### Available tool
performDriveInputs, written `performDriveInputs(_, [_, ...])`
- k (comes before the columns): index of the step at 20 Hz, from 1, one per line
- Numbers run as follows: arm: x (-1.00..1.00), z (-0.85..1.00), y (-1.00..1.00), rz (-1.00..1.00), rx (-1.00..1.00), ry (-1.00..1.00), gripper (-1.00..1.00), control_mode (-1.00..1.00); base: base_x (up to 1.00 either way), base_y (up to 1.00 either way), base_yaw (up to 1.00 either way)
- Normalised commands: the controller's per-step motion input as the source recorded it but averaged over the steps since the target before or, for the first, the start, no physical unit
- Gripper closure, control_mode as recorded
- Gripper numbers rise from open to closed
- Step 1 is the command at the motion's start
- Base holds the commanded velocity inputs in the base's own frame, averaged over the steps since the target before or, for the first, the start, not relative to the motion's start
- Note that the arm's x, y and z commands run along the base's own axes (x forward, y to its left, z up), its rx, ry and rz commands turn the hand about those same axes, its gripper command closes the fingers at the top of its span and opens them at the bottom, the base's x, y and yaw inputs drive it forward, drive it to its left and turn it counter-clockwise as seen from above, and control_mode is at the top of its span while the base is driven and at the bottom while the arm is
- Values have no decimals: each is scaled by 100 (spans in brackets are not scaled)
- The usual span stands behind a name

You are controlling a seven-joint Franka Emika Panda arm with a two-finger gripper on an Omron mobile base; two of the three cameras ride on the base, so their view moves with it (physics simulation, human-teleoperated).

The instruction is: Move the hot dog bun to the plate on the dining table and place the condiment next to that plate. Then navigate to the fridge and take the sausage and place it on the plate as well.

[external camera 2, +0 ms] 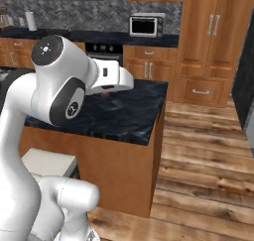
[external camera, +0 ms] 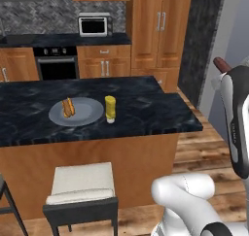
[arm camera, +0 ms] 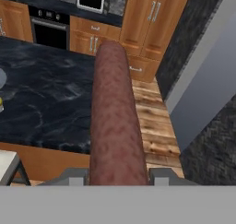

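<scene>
A long reddish-brown sausage (arm camera: 115, 121) runs up the middle of the hand view, and my gripper (arm camera: 117, 178) is shut on its near end. Its dark red tip (external camera: 222, 64) pokes out above my arm at the right edge of the left base view, off to the right of the dining table (external camera: 146, 109). On that dark marble top lies a grey plate (external camera: 87, 116) with the hot dog bun (external camera: 68, 107) on it. The yellow condiment bottle (external camera: 110, 109) stands upright just right of the plate.
A white-cushioned stool (external camera: 82, 184) stands in front of the table. Behind are an oven (external camera: 57, 62), a microwave (external camera: 95, 24) and wooden cabinets (external camera: 158, 26). Wooden floor (external camera 2: 208, 150) lies right of the table. A pale grey panel (arm camera: 207, 94) rises at the right.
</scene>
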Motion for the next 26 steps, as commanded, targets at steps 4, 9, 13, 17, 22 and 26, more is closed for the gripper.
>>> performDriveInputs(4, [0,0,0,0,0,0,100,100,71,32,0])
performDriveInputs(9, [0,0,0,0,0,0,100,100,12,9,-9])
performDriveInputs(13, [0,0,0,0,0,0,100,100,-70,14,-4])
performDriveInputs(17, [0,0,0,0,0,0,100,100,13,-4,-15])
performDriveInputs(22, [0,0,0,0,0,0,100,100,24,-34,-16])
performDriveInputs(26, [0,0,0,0,0,0,100,100,57,-11,-16])
